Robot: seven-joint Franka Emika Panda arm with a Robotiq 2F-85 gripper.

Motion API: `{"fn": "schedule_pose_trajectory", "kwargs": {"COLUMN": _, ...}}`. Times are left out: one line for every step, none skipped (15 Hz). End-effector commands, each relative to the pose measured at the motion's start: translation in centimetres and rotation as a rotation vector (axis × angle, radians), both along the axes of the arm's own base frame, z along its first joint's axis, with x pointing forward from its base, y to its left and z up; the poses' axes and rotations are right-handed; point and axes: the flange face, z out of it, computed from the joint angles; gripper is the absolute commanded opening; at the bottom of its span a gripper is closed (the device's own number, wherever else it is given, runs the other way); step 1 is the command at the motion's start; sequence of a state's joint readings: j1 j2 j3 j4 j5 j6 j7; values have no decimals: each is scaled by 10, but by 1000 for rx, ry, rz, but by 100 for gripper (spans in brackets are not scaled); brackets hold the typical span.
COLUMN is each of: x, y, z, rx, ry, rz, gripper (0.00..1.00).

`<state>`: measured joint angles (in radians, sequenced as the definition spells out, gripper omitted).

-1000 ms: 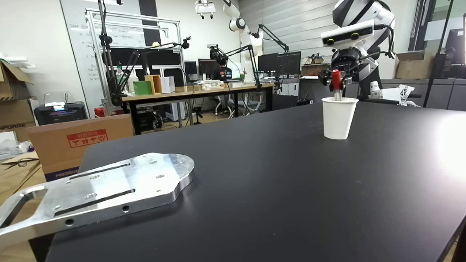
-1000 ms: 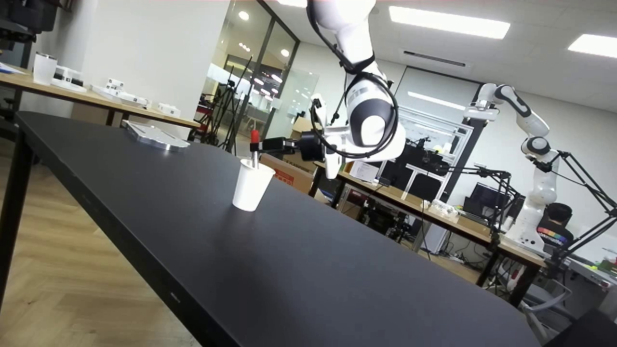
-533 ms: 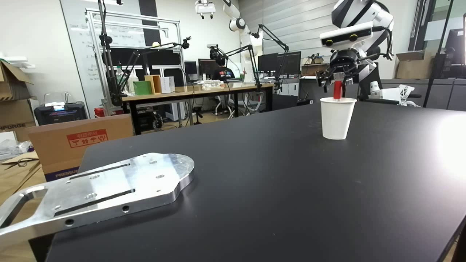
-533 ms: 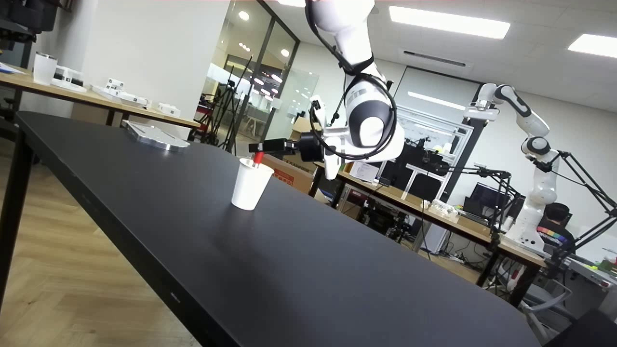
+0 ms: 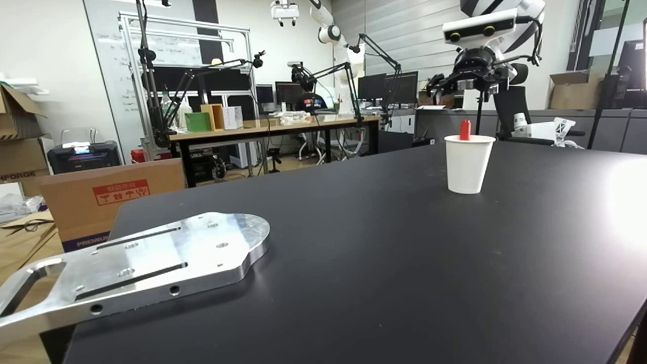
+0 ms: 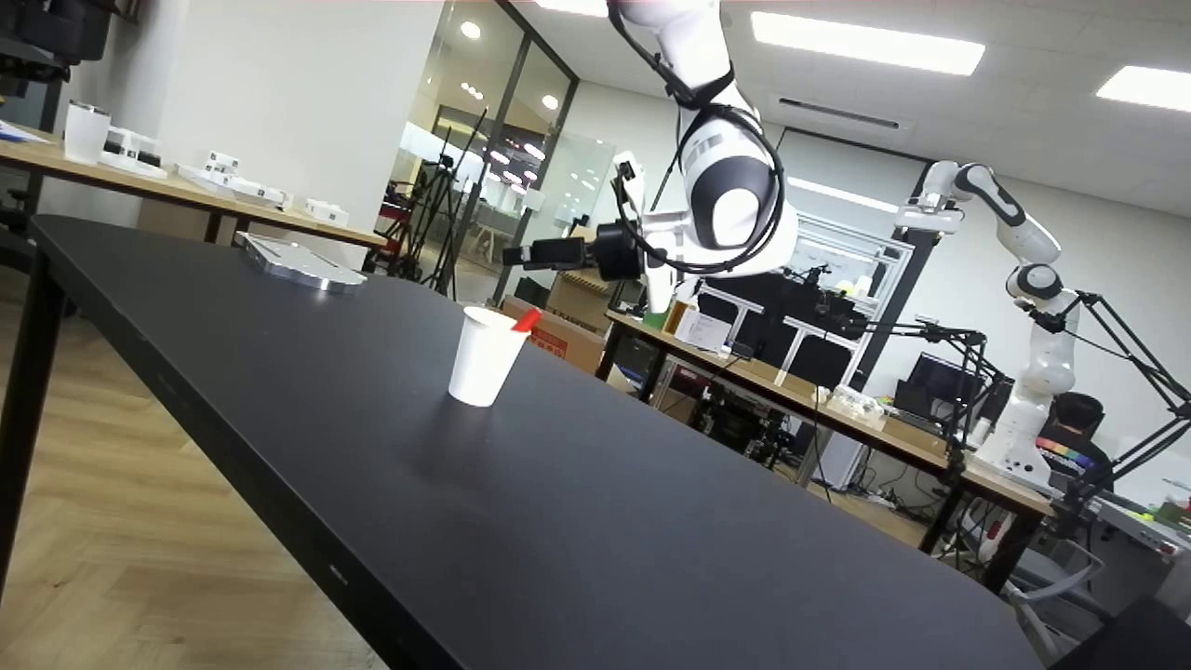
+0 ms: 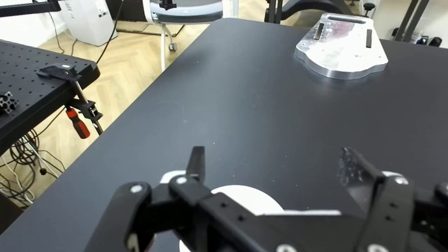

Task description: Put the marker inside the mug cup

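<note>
The white mug cup [image 5: 469,167] stands upright on the black table in both exterior views. Out of its mouth pokes the red end of the marker [image 5: 465,130], the rest being hidden inside the cup. In an exterior view the marker [image 6: 527,321] leans against the rim. Above the cup, clear of both, hangs my gripper [image 5: 462,93], its fingers spread wide. The wrist view shows a broad gap in my gripper [image 7: 272,152] with nothing held. Part of the white cup [image 7: 245,197] appears below the fingers there; the marker cannot be made out in that view.
A thick metal plate [image 5: 182,247] lies at the far end of the table from the cup; it also shows in the wrist view. A cardboard box [image 5: 116,197] stands beyond the table edge. Another table with a clamp [image 7: 80,98] stands alongside, across a gap.
My gripper has let go of the marker and risen away from the cup. The marker, earlier held upright over the mouth, has dropped in and tilted to the rim. The cup has barely shifted.
</note>
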<state>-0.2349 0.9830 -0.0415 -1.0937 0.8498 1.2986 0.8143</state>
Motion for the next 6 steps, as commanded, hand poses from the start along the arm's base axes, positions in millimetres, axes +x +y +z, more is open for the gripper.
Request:
{"fn": "schedule_pose_trajectory", "kwargs": {"x": 0, "y": -2, "z": 27, "rx": 19, "ry": -32, "rz": 14, "gripper": 100}}
{"fn": "schedule_pose_trajectory", "kwargs": {"x": 1, "y": -1, "z": 12, "rx": 3, "ry": -20, "rz": 9, "gripper": 100}}
{"fn": "schedule_pose_trajectory", "kwargs": {"x": 2, "y": -1, "z": 17, "rx": 4, "ry": -27, "rz": 12, "gripper": 100}}
{"fn": "schedule_pose_trajectory", "kwargs": {"x": 1, "y": -2, "z": 19, "rx": 5, "ry": -30, "rz": 14, "gripper": 100}}
{"fn": "schedule_pose_trajectory", "kwargs": {"x": 1, "y": -2, "z": 19, "rx": 6, "ry": -31, "rz": 15, "gripper": 100}}
{"fn": "schedule_pose_trajectory", "kwargs": {"x": 1, "y": -2, "z": 19, "rx": 7, "ry": -32, "rz": 16, "gripper": 100}}
